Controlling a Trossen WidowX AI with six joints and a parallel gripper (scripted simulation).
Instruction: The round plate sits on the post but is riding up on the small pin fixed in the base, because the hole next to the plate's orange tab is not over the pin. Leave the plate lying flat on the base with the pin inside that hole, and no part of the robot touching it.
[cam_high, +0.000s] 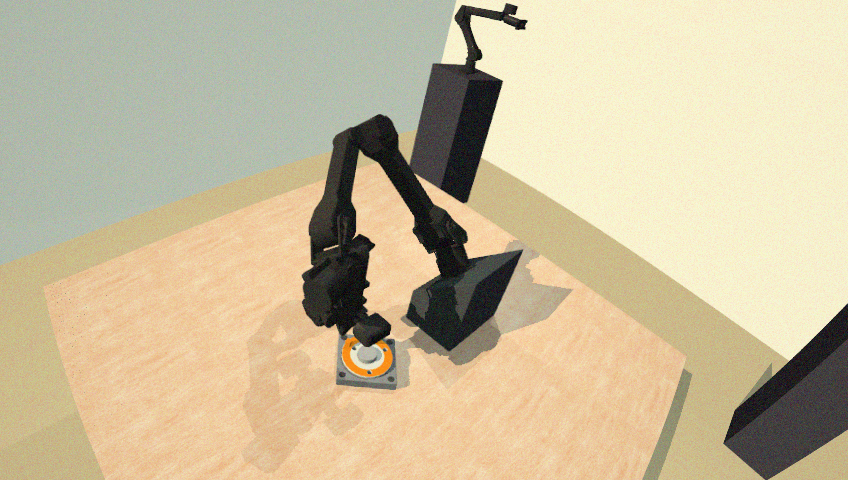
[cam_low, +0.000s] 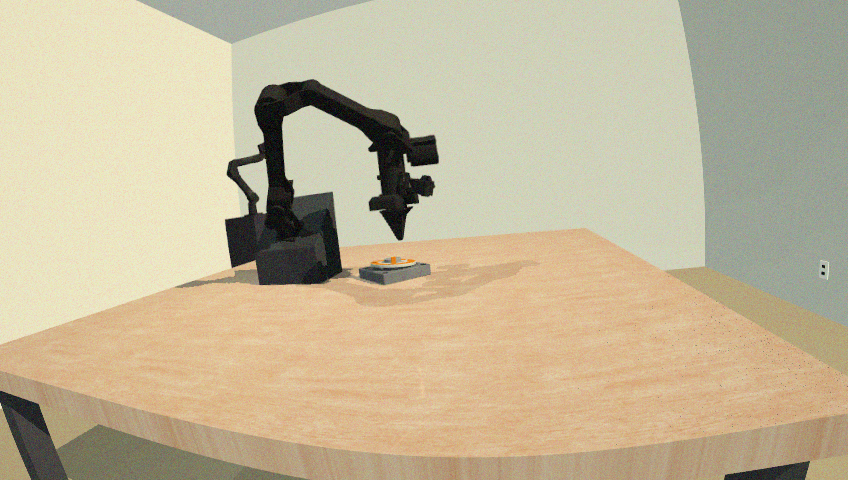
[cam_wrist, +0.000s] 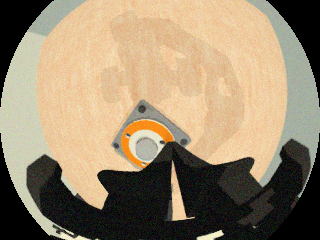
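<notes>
On the bench (cam_low: 535, 333), the grey base (cam_low: 395, 273) sits just beside the robot's pedestal (cam_low: 295, 252), carrying the round plate (cam_low: 392, 261) with its orange ring, which seems slightly tilted. The gripper (cam_low: 398, 228) hangs above it, apart, fingers pressed together on nothing. This looks like the approach step; next it likely must descend and nudge the plate around until the tab's hole meets the pin.

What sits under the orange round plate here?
The orange plate rests on the grey square base, around the pale central post. The pin beneath is covered; the shut gripper hovers above, apart.
</notes>
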